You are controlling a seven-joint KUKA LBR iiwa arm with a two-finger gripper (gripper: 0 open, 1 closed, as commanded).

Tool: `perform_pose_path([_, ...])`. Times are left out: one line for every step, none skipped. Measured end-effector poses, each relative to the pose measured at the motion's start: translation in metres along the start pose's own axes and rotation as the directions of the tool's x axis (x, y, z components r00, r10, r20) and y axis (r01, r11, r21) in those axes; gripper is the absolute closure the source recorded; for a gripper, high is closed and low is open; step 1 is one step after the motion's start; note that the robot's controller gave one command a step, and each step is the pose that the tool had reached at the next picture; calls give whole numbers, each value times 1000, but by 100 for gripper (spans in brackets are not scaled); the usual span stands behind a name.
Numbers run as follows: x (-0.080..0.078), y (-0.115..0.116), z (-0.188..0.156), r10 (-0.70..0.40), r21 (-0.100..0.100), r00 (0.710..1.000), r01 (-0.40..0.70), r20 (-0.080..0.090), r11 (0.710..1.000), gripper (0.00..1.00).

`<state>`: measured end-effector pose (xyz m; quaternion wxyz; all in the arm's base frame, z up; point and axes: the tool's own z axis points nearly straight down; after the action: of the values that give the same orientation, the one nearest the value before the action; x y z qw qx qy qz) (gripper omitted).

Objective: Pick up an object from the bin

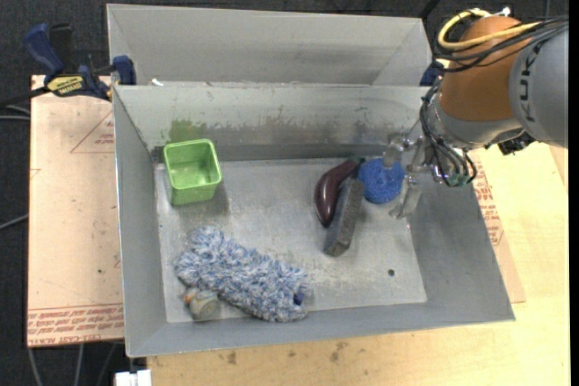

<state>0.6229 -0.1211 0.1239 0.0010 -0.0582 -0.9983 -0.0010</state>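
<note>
My gripper [403, 179] hangs over the right side of the bin, close to the right wall, with its two fingers spread apart and nothing between them. Just left of it lies a small blue lump [380, 182], touching or nearly touching the near finger. A dark purple aubergine-shaped thing [331, 189] lies beside the blue lump. Under it a grey oblong block [343, 224] points toward the front.
A green square cup [192, 170] stands at the back left. A blue-and-white fluffy cloth [241, 275] lies along the front left, with a small grey-brown lump [203, 305] at its near end. The arm comes in over the right rim.
</note>
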Motion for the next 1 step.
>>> perform_pose_path([-8, 6, -26, 62, 0, 998, -62, 8, 998, 0])
